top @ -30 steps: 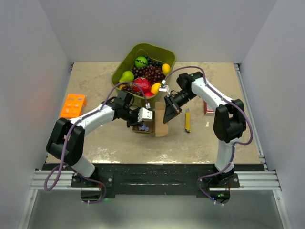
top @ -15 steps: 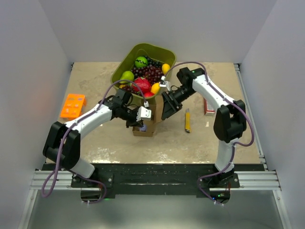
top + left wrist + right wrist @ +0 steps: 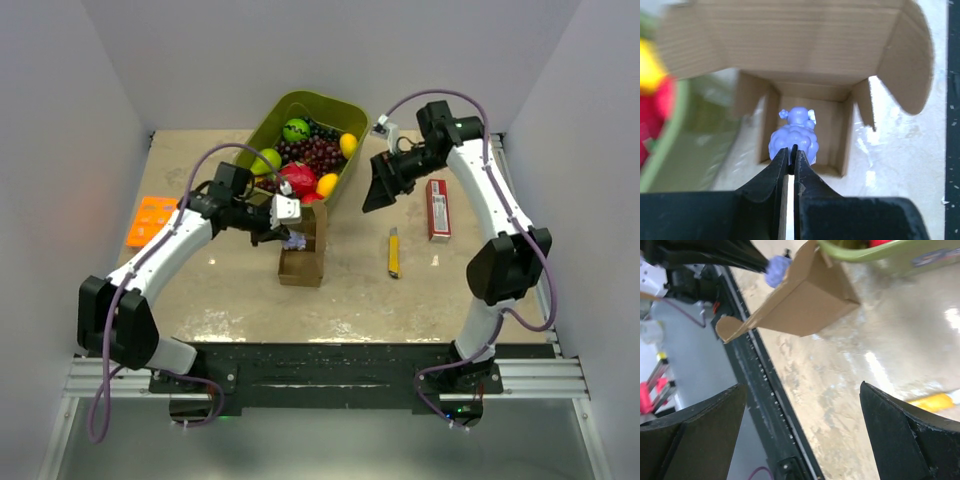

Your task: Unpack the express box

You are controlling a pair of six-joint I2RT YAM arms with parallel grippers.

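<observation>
Now brown express box (image 3: 300, 265) open, flaps up; left jaws pinching purple toy (image 3: 795, 135); right jaws wide.

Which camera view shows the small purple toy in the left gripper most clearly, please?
The left wrist view: the purple toy sits central, pinched by the left gripper at the open express box. The top external view shows only a tiny purple speck; the right wrist view shows a blurred edge behind a flap.
</observation>
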